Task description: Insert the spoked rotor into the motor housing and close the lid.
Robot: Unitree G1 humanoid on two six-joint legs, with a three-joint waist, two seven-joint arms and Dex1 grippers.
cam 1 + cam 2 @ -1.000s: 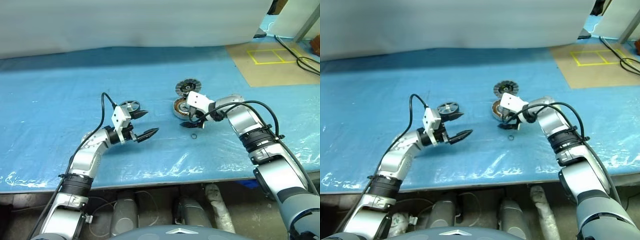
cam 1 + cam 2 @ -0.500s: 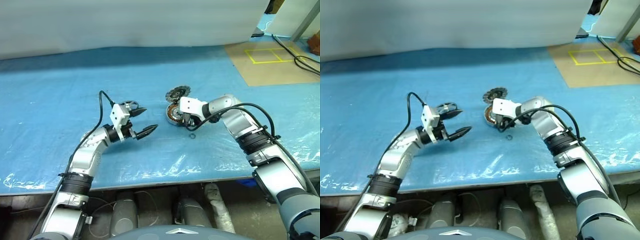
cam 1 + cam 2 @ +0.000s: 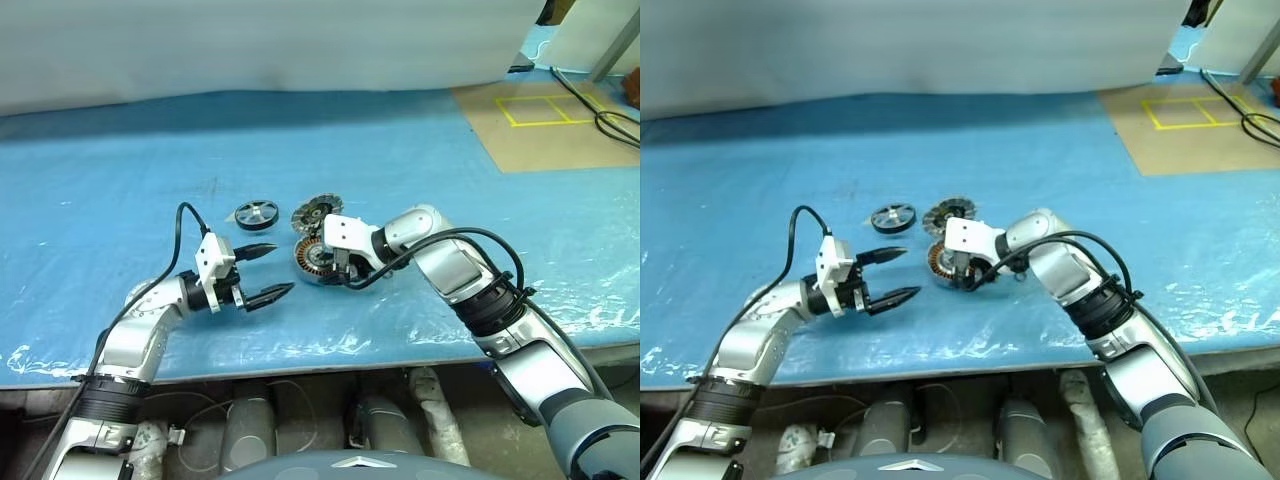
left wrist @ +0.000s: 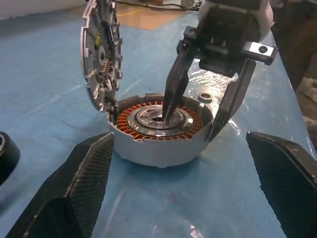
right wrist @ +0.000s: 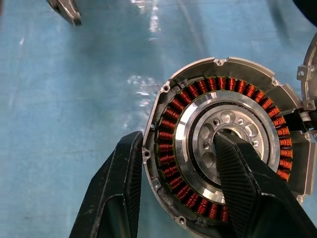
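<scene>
**Right gripper clamped on the motor housing wall, left gripper spread and empty**

Nearest the robot, the left gripper (image 3: 262, 272) hangs just above the blue plastic sheet (image 3: 120, 170) that covers the table, fingers spread wide with nothing between them. It points toward 3 o'clock, at the motor housing (image 3: 315, 262), and stands a little apart from it.

Just beyond, at about 3 o'clock from the left gripper, the motor housing sits on the sheet with its open side up, showing the ring of copper windings (image 5: 171, 134) around a silver central hub (image 5: 218, 131). The right gripper (image 4: 198, 116) comes down on it from above. One black finger (image 4: 171, 91) reaches into the centre of the hub; the other finger (image 4: 230, 101) lies against the outside of the housing wall. So the jaws are partly closed across one side of the cup, gripping wall and windings between them.

The lid (image 4: 101, 54) stands on edge at the housing's far rim, at about 11 o'clock from it, touching the rim and tilted nearly upright, its ribbed and slotted face toward the housing.

Further out, at about 10 o'clock from the housing, the spoked rotor (image 3: 257, 214) lies flat on the sheet, well apart from both grippers.

A small dark ring (image 4: 204, 96) lies on the sheet just beside the housing, behind the right gripper.
</scene>
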